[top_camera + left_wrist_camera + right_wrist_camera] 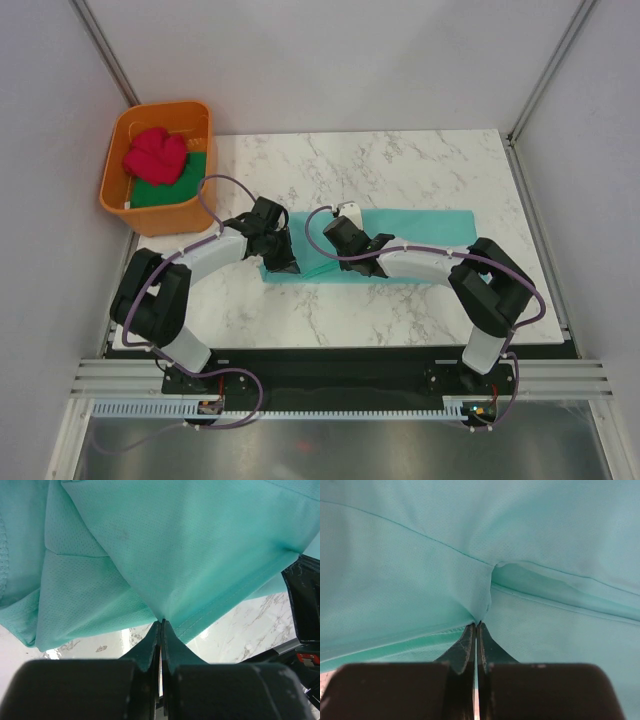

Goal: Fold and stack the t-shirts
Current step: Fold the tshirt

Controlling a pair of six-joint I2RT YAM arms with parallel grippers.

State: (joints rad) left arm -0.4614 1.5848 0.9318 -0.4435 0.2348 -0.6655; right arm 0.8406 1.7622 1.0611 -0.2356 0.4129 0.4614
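A teal t-shirt point(420, 225) lies as a long folded band across the middle of the marble table. Its left end is bunched between both arms. My left gripper point(281, 262) is shut on a pinch of the teal cloth point(165, 570) at that end, lifting it off the marble. My right gripper point(345, 238) is shut on a fold of the same shirt point(420, 580), close beside the left one. A pinkish-red t-shirt point(157, 153) lies crumpled on a dark green t-shirt point(160, 190) inside the orange tub.
The orange tub point(195, 120) stands at the table's far left corner, partly off the marble. White walls and metal frame posts close in the sides and back. The table's front edge point(340, 345) runs just ahead of the arm bases.
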